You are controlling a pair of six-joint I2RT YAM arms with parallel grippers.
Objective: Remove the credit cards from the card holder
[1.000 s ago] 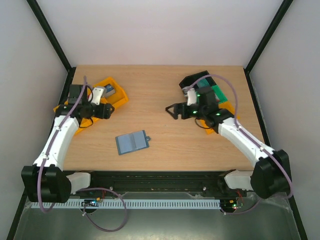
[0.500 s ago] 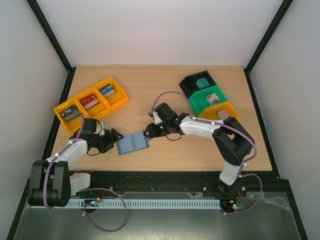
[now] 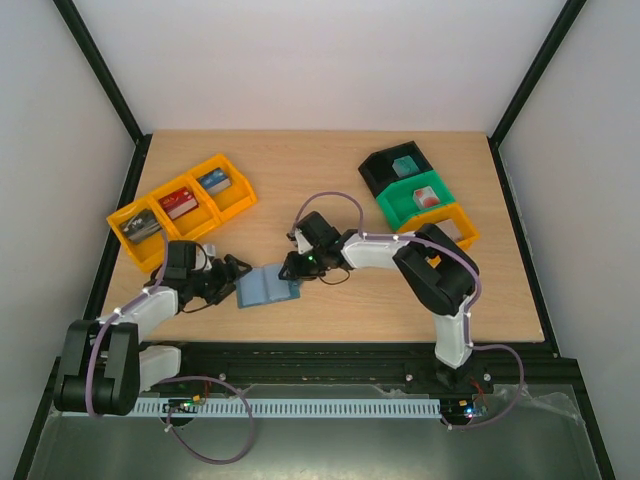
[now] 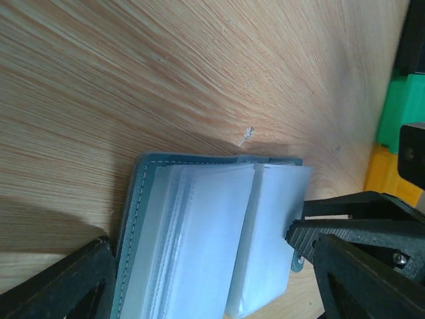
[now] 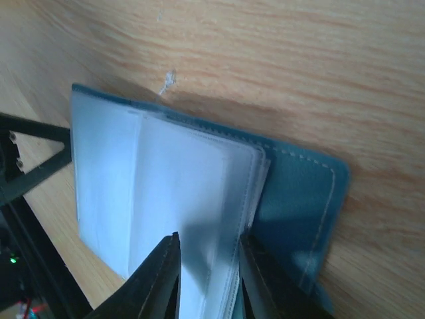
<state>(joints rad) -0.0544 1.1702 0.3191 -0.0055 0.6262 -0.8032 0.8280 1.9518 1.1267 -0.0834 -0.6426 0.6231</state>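
Observation:
The card holder (image 3: 268, 288) lies open on the wooden table, with pale clear sleeves over its teal cover (image 5: 302, 199). No credit cards show in it; the sleeves hide whatever they hold. My left gripper (image 3: 232, 274) is at the holder's left edge. In the left wrist view it (image 4: 209, 266) is open wide, with the holder (image 4: 199, 226) between its fingers. My right gripper (image 3: 291, 269) is at the holder's right edge. Its fingers (image 5: 163, 279) stand a narrow gap apart over the sleeves' edge (image 5: 209, 246). A grip cannot be made out.
An orange tray row (image 3: 236, 200) with red, blue and grey cards stands at the back left. Black (image 3: 378, 170), green (image 3: 400, 208) and orange (image 3: 462, 238) trays stand at the back right. The right arm's elbow (image 3: 432, 268) is raised beside them.
Both arms have come in from the trays to the card holder. The right jaws have narrowed from wide open to a small gap. The left gripper now straddles the holder's left side.

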